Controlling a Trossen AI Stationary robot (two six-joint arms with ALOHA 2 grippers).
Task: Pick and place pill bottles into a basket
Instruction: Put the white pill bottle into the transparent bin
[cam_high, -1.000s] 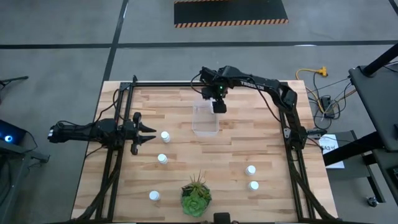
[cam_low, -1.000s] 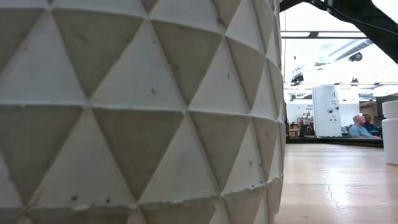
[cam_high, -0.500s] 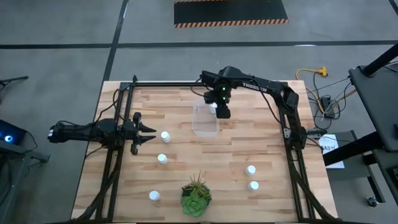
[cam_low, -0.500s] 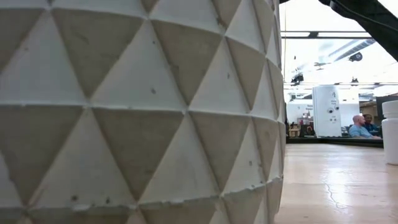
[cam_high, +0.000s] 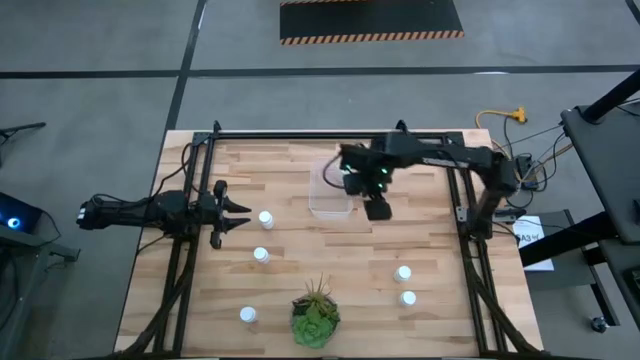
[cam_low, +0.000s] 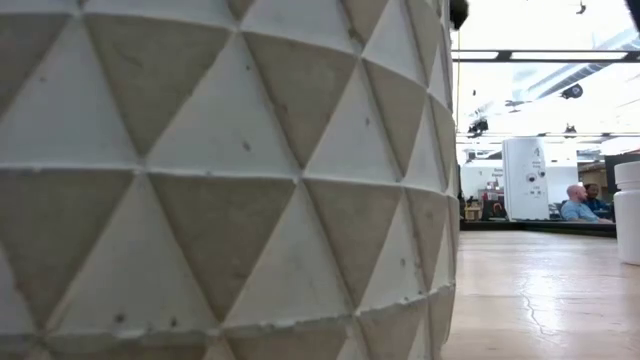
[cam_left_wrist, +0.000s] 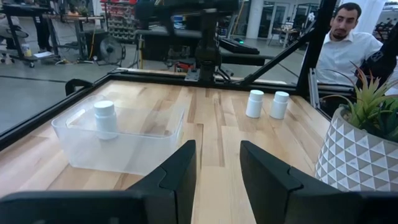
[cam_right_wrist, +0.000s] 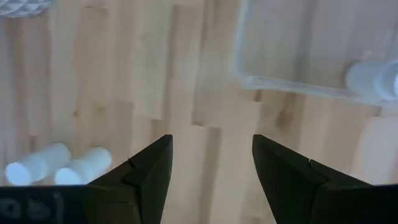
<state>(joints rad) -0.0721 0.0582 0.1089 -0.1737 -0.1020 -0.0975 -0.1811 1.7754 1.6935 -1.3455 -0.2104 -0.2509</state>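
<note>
The clear basket (cam_high: 330, 192) stands at the table's middle, toward the far side. One white pill bottle (cam_left_wrist: 104, 118) stands upright inside it and also shows in the right wrist view (cam_right_wrist: 372, 79). My right gripper (cam_high: 377, 208) is open and empty above the wood just right of the basket. My left gripper (cam_high: 243, 216) is open and empty at the left, its fingertips just short of a bottle (cam_high: 265, 218). Other bottles stand on the table (cam_high: 260, 255), (cam_high: 247, 314), (cam_high: 403, 272), (cam_high: 407, 297).
A green spiky plant (cam_high: 316, 318) in a white faceted pot (cam_low: 220, 180) stands at the near edge, filling most of the low view. A black frame (cam_high: 300, 135) runs round the table. Bare wood lies between the basket and the plant. A person (cam_left_wrist: 348, 43) sits beyond the table.
My right gripper has moved from above the basket's far right part toward the table's near and right edges, and now sits just right of the basket. My left arm has kept still.
</note>
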